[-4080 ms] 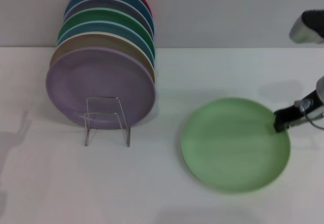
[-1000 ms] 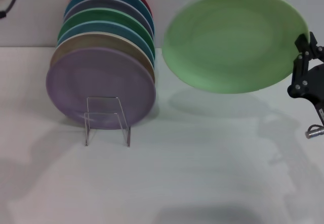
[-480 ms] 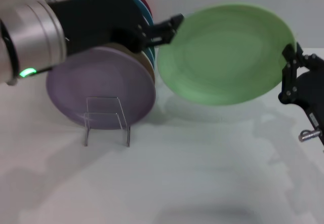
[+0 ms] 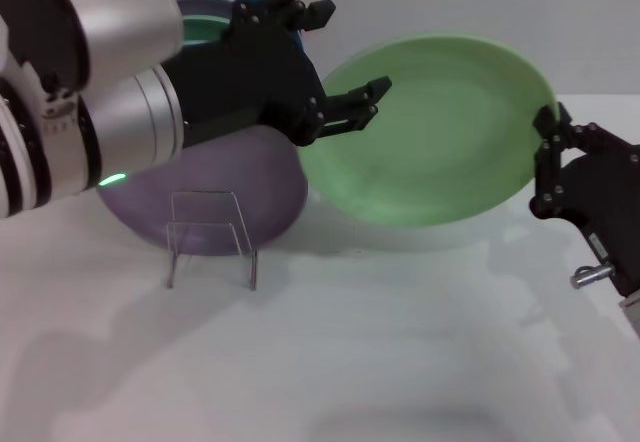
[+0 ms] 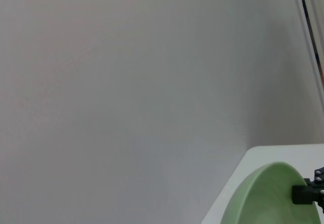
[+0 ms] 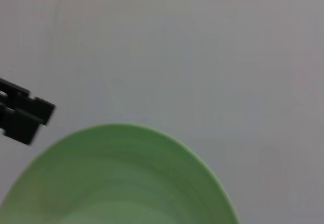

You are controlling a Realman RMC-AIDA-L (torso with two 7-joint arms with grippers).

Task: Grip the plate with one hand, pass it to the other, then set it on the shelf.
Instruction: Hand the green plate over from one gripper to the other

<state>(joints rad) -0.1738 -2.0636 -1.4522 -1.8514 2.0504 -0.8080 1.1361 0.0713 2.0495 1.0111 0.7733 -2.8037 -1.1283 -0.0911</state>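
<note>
On the left the shelf [image 4: 211, 237] stands on the white surface [image 4: 330, 362], a lavender plate [image 4: 215, 197] leaning behind it. The left gripper [image 4: 345, 72] reaches in with fingers spread wide at the near rim of the mint-green plate [image 4: 440, 132], which hangs tilted in the air. The right gripper [image 4: 548, 132] pinches its far rim.

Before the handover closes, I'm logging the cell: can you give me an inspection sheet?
Surface: white table, bare in front.
Job's things: round mint-green plate held off the table, tilted; thin silver wire shelf with plates stacked upright.
Clutter: lavender plate at the stack's front.
Grippers: right gripper shut on the plate's rim; left gripper open at the opposite rim.
Cables: nothing seen.
Surroundings: plain grey wall.
</note>
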